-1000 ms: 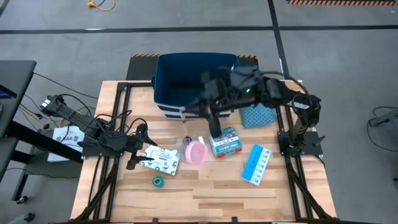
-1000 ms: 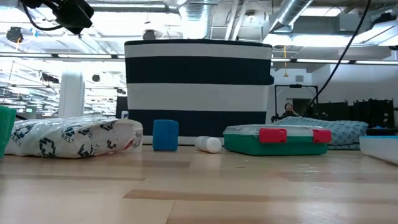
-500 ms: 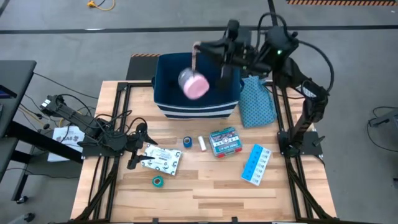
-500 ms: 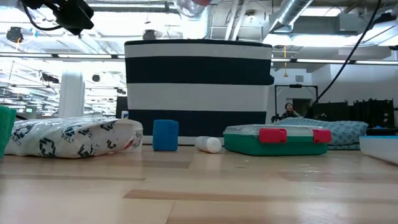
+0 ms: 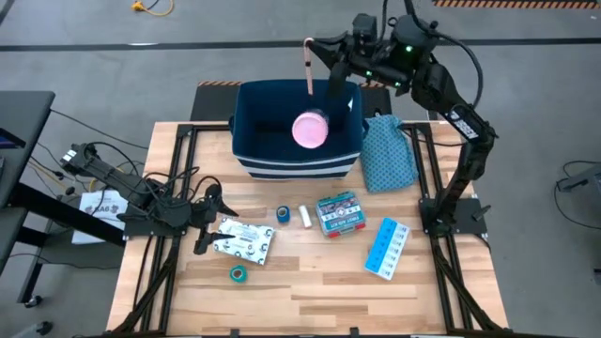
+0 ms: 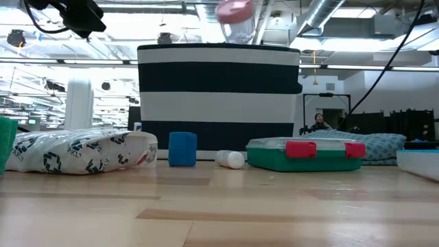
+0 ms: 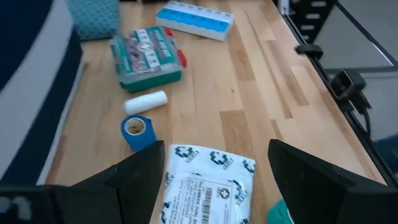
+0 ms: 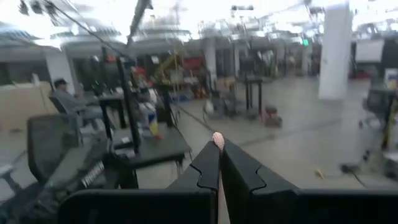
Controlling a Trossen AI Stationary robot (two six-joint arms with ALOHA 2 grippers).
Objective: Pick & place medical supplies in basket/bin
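Observation:
The pink round item [image 5: 311, 130] hangs by a thin pink strap [image 5: 307, 68] over the open navy bin [image 5: 246, 161]. In the low view the item [image 6: 234, 10] is above the bin's rim [image 6: 218, 46]. High above the bin's far side, my right gripper [image 5: 316, 44] is shut on the strap. My left gripper [image 5: 208, 225] hovers open at the table's left, above the white packet [image 5: 242, 241], and touches nothing. On the table lie a blue roll [image 5: 283, 215], a white tube [image 5: 303, 215], a teal-and-red box [image 5: 339, 213], a pill organiser [image 5: 387, 247] and a green roll [image 5: 238, 274]. My right gripper pinches the pink strap's upper end [image 8: 217, 139] between its two shut fingers. The fingers lie about level, coming from the table's right and lying across the strap. The strap hangs straight down, and the pink item hangs at its lower end, clear of the bin and the table.
A teal patterned cloth bag [image 5: 388, 155] lies against the bin's right side. There is bare wood along the table's near edge [image 5: 310, 305]. A person [image 6: 317, 122] sits far off in the room behind.
My right gripper has risen a little from high over the table's middle and swung toward the far edge, staying shut. The pink item has been carried, already in the air, from over the table beside the box and now hangs by its strap over the bin.

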